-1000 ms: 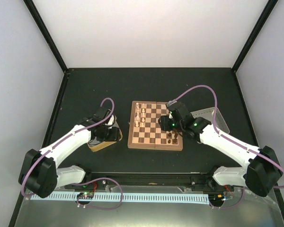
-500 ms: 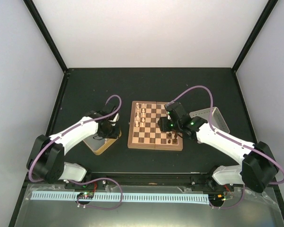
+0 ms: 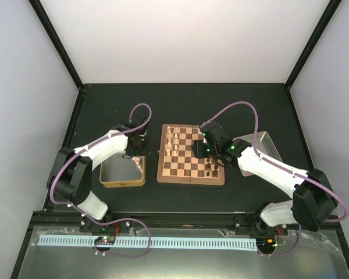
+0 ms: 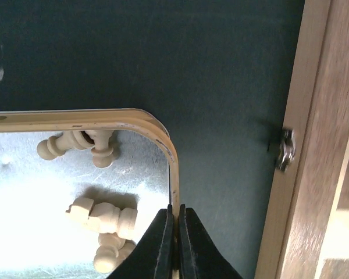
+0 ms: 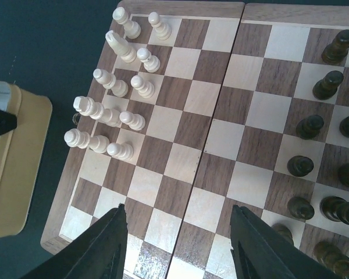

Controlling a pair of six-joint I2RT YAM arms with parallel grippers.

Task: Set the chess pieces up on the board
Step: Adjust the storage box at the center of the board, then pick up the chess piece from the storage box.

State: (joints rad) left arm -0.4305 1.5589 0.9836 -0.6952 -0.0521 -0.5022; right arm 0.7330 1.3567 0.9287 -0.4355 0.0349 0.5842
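Your left gripper (image 4: 175, 210) is pinching narrowly onto the rim of the tin (image 4: 75, 119), with cream chess pieces (image 4: 104, 216) lying inside and waiting for transfer. The board (image 5: 180, 151) is sitting partly set, and your right gripper (image 5: 177, 244) is hovering above it, wide and empty. Next you are probably needing a clean pick from the tin. No readable writing is showing.

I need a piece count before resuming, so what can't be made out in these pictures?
Top view: the chess pieces are too small to identify, and the right hand covers part of the dark side.
Left wrist view: the tin runs off the left and bottom edges, and glare washes out its floor, so pieces there cannot be counted.
Right wrist view: the dark pieces run off the right and bottom edges.
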